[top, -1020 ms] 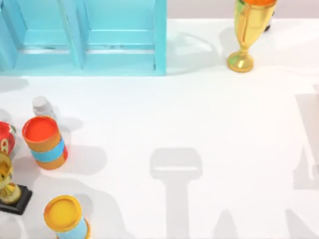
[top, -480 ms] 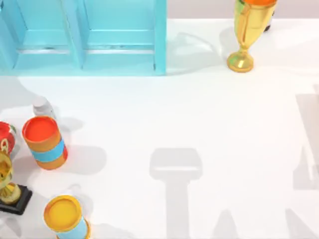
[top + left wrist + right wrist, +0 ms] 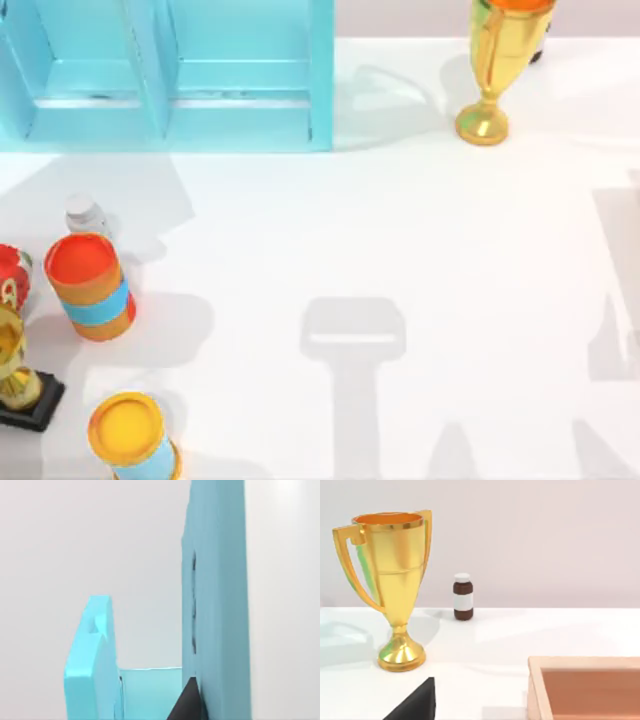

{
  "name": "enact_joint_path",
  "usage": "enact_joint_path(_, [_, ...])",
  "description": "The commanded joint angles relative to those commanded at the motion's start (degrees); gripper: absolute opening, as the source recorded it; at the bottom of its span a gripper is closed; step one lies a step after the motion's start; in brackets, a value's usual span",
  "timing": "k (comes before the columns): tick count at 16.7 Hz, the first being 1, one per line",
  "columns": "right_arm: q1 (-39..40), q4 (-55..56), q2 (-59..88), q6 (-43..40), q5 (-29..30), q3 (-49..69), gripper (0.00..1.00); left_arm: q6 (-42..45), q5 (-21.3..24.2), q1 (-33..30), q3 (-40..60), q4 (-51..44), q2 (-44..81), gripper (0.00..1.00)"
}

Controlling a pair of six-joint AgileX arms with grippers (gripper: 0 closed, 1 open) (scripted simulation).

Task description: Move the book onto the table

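The book is hidden from every view. The white table (image 3: 400, 220) spreads across the top view, with the light-blue shelf unit (image 3: 170, 70) at its back left. In the left wrist view a dark part of my left gripper (image 3: 189, 706) sits close against a tall light-blue shelf panel (image 3: 215, 605), with a shorter light-blue panel (image 3: 92, 665) beside it. The right wrist view has a dark part of my right gripper (image 3: 415, 705) low over the table, facing the gold trophy (image 3: 390, 590).
The gold trophy (image 3: 495, 60) stands at the back right, a brown bottle (image 3: 463, 597) behind it and a wooden tray (image 3: 585, 680) nearby. At the left stand an orange-lidded can (image 3: 88, 285), a yellow-lidded can (image 3: 130, 435), a white bottle (image 3: 85, 215) and a small trophy (image 3: 15, 375).
A broad shadow has spread over the table in front of the shelf at the left. The shelf's panels look slightly shifted. The cans and trophies have not moved.
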Motion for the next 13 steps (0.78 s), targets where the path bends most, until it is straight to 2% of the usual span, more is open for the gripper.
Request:
enact_joint_path(3, [0.0,0.0,0.0,0.0,0.0,0.0,1.0,0.1,1.6,2.7,-3.5,-3.2,-5.9,0.0])
enact_joint_path(7, [0.0,0.0,0.0,0.0,0.0,0.0,1.0,0.1,1.9,3.3,-4.2,-3.8,-6.8,0.0])
enact_joint_path(10, [0.0,0.0,0.0,0.0,0.0,0.0,1.0,-0.2,1.6,2.6,-4.0,-3.8,-6.4,0.0])
enact_joint_path(13, [0.0,0.0,0.0,0.0,0.0,0.0,1.0,-5.1,-0.5,-0.9,-2.9,-5.2,-6.6,0.0])
